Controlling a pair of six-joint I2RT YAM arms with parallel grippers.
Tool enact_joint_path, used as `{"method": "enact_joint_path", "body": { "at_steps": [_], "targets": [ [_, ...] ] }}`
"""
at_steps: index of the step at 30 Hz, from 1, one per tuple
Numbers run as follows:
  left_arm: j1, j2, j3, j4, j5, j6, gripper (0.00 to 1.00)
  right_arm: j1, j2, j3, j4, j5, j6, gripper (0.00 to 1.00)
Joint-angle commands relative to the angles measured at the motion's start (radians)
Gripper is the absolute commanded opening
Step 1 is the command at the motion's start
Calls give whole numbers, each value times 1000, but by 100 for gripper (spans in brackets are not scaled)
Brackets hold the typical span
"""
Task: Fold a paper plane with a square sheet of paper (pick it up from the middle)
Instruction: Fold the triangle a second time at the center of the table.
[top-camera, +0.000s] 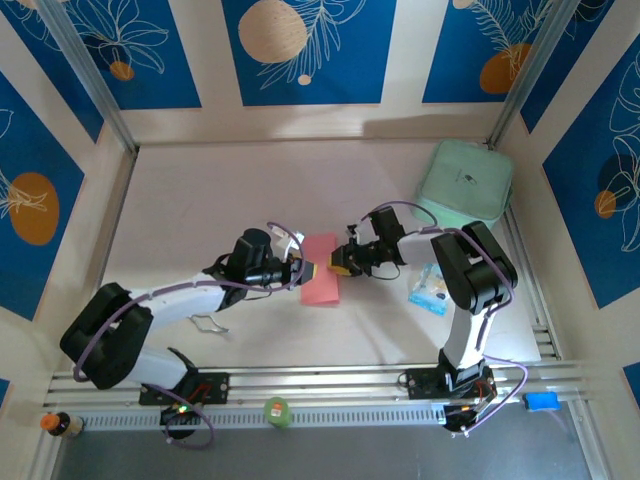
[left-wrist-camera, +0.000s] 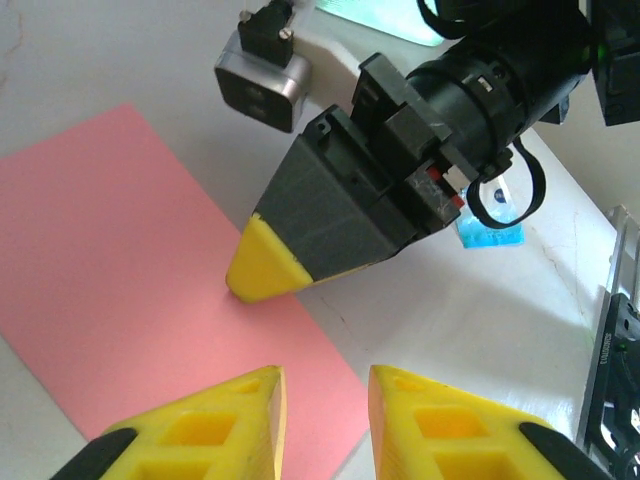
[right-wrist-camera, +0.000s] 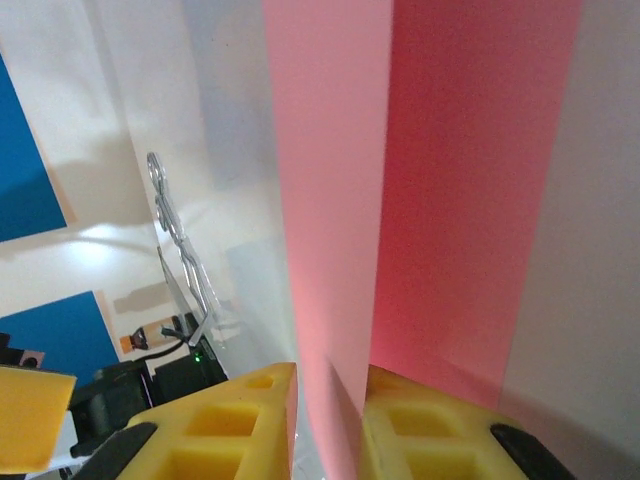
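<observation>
Pink paper (top-camera: 320, 268) between left gripper (top-camera: 306, 268), right gripper (top-camera: 338, 264).

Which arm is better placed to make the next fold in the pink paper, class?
Probably the right: the right gripper already straddles the paper's raised edge, while the left gripper hovers above it, holding nothing.

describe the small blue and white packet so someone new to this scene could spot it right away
Start at the mint-green case in the table's far right corner, then come toward the arm bases along the right arm. The small blue-and-white packet lies flat on the table just left of that arm's elbow. It is much smaller than the case.
</observation>
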Motion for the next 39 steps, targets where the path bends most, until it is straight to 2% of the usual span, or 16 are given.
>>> {"method": "enact_joint_path", "body": {
  "at_steps": [1, 5, 13, 16, 19, 26, 31, 39],
  "targets": [
    [-7, -21, -6, 28, -7, 44, 29, 13, 17, 29, -37, -44, -39, 22],
    [-7, -33, -7, 17, -14, 63, 29, 20, 20, 30, -37, -22, -33, 21],
    [-13, -51, -36, 6, -33, 163, 31, 14, -6, 26, -52, 44, 62, 6],
    [-45, -75, -65, 15, -97, 261, 31, 0, -14, 38, -101, 60, 77, 5],
    [-97, -82, -66, -14, -163, 361, 38, -17, -13, 66, -190, 80, 65, 3],
    [-243, 4, -2, -100, -306, 520, 45, -38, -20, 113, -289, 84, 48, 3],
    [-335, 81, 45, -109, -428, 594, 49, -41, -23, 122, -290, 75, 50, 3],
    [-430, 206, 123, -120, -644, 646, 52, -43, -23, 108, -262, 63, 58, 3]
  ]
}}
